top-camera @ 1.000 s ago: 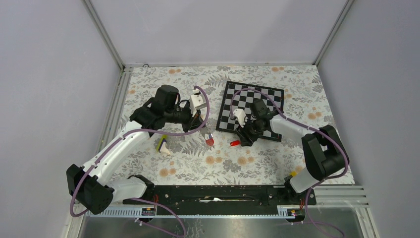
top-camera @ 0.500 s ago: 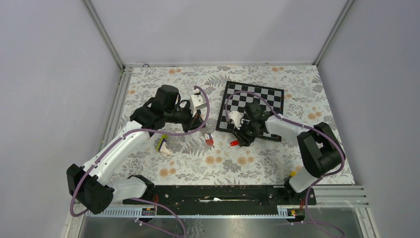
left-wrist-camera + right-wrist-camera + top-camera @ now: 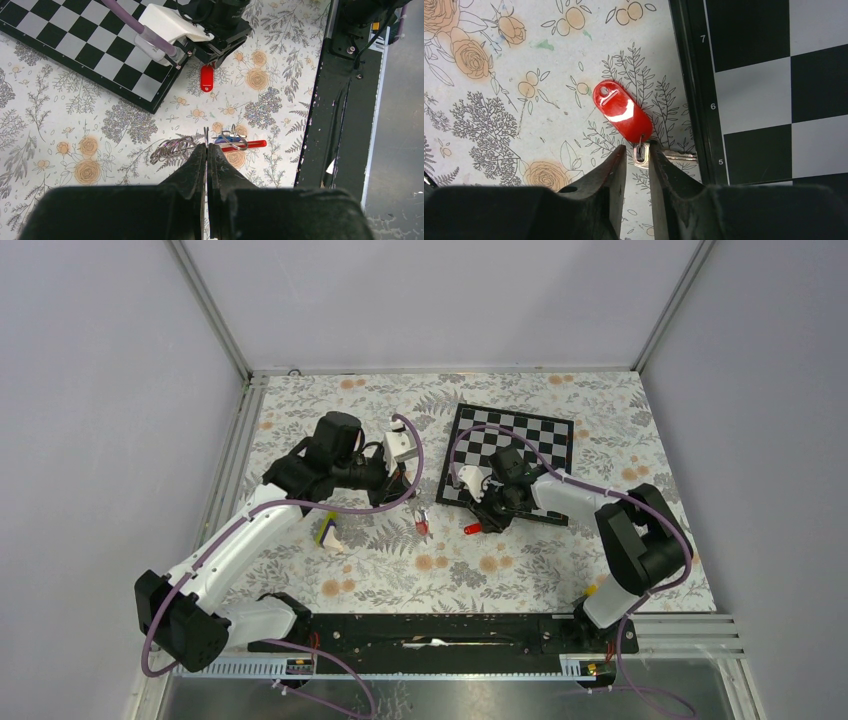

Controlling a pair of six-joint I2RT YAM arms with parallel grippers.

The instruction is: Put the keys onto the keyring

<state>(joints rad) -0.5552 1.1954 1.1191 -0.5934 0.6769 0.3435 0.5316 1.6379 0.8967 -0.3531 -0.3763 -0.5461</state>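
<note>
Seen from its wrist camera, the right tool (image 3: 637, 151) stands low over the flowered worktop (image 3: 494, 125), its jaws a narrow gap apart and straddling the small metal head of the red-tagged key (image 3: 622, 111). The right-hand finger (image 3: 663, 172) in that frame touches the head, while a sliver of worktop shows between the head and the other finger. The key's red tag points toward the upper left of the frame, and its blade lies toward the black border of the chessboard (image 3: 774, 100) at the right edge.

The left tool (image 3: 206, 148), at lower centre of its own wrist view, is pinched fully shut on the thin metal of the keyring (image 3: 172, 148). The grey loop trails left of the tips and the red section runs to the right. A blue-tagged key (image 3: 221, 141) sits just beside the tips.
</note>
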